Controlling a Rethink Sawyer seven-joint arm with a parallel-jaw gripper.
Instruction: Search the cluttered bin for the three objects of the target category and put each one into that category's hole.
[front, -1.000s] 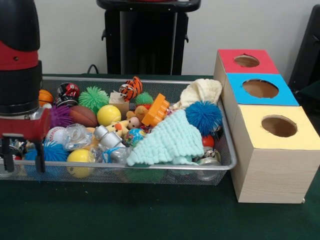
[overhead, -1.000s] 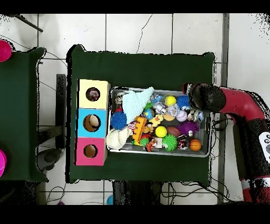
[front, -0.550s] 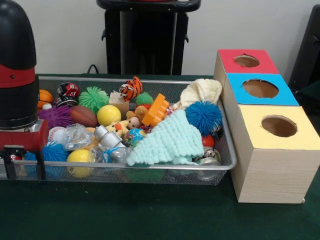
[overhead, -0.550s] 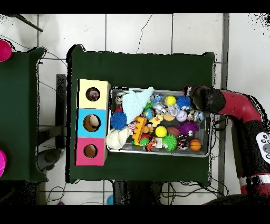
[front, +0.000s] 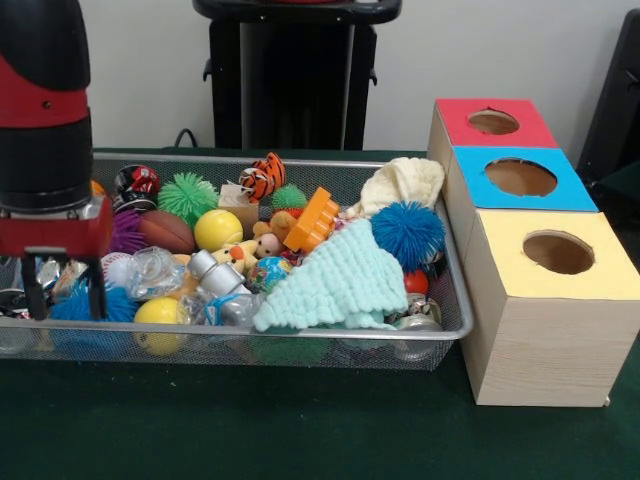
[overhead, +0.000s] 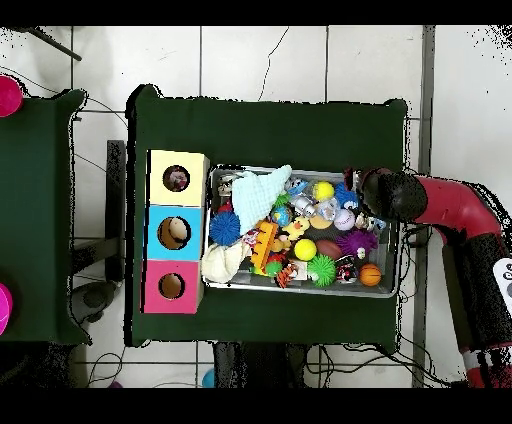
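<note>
The wire mesh bin (front: 300, 345) sits on the green counter (front: 300, 430), and everything else is placed from it; the end effector (front: 62, 290) hangs over the bin's left end in the front view, its two dark fingers (front: 33, 292) set apart with a gap between them, wide enough that nothing seems gripped, though the clutter behind makes this hard to judge; a blue spiky ball (front: 75, 305) lies directly beneath it, inside the bin at that same end.

Near the bin's middle lie a yellow ball (front: 217, 229), a brown football (front: 165, 231), a green spiky ball (front: 187, 193), a striped tiger toy (front: 264, 176) at the far rim, and an orange block (front: 313, 218); a pale mint knitted cloth (front: 335, 280) drapes over the bin's front right part, touching a second blue spiky ball (front: 407, 232); a cream cloth (front: 405, 183) rests in the bin's far right corner.

Just beside the bin's right end stand three wooden boxes in a row, each with a round hole on top: the yellow box (front: 560, 270) nearest the front, the blue box (front: 520, 180) behind it, the red box (front: 492, 122) farthest back.

In the overhead view the arm (overhead: 445, 205) reaches over the bin's end farthest from the boxes.
</note>
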